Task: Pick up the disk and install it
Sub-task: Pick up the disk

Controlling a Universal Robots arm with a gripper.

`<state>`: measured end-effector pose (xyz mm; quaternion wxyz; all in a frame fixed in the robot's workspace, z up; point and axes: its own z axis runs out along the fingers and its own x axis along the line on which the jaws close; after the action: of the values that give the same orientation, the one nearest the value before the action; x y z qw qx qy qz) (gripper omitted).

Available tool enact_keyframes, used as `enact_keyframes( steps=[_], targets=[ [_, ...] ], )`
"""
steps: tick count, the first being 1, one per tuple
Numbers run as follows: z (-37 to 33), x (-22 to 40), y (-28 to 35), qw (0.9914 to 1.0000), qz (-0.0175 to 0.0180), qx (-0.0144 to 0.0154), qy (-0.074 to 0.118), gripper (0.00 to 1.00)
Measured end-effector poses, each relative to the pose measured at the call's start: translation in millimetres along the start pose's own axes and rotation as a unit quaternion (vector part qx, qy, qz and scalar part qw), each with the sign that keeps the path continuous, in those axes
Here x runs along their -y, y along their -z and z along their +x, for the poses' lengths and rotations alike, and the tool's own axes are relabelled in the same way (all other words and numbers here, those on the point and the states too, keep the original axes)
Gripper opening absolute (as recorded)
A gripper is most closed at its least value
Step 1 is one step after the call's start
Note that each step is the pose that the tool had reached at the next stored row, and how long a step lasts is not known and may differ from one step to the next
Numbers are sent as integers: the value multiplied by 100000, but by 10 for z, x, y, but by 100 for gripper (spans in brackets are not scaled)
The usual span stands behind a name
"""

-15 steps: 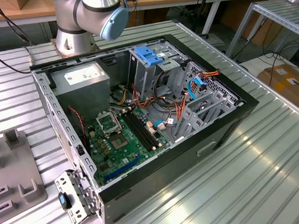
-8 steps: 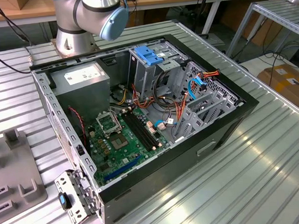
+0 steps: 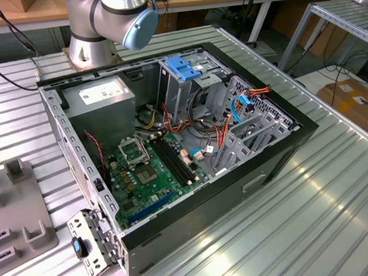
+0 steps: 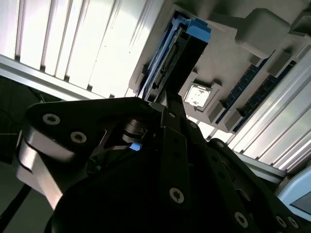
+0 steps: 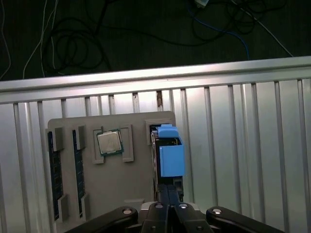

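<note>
One disk (image 5: 171,153) stood on edge in a slot of the one grey fixture tray (image 5: 121,184). One processor chip (image 5: 109,142) sat between the disk and two memory sticks (image 5: 54,170). The gripper (image 5: 168,188) hung close by the disk's end, jaws together with only a seam between them, clamping nothing. In the exterior view the tray lay at eight o'clock from the one open computer case (image 3: 279,163), and the arm's base (image 3: 93,31) stood at eleven o'clock. Inside the case, loose cables (image 3: 221,136) crowded one tall drive cage (image 3: 169,95).
</note>
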<state>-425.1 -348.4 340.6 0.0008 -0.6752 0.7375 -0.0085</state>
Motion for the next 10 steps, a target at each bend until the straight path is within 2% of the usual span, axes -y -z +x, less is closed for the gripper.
enact_keyframes(
  steps=[1,3,4,5,6,7,9,10],
  targets=[
    [0,0,0,100000,3,1,-2,11],
    [-1,0,0,100000,4,1,-1,24],
    [-1,0,0,100000,4,1,-2,24],
    [-1,0,0,100000,1,1,-1,36],
    [-1,0,0,100000,2,0,-2,42],
    [-1,0,0,100000,4,1,-2,42],
    [-2,0,0,100000,2,0,-1,54],
    [-2,0,0,100000,3,1,-3,54]
  ],
)
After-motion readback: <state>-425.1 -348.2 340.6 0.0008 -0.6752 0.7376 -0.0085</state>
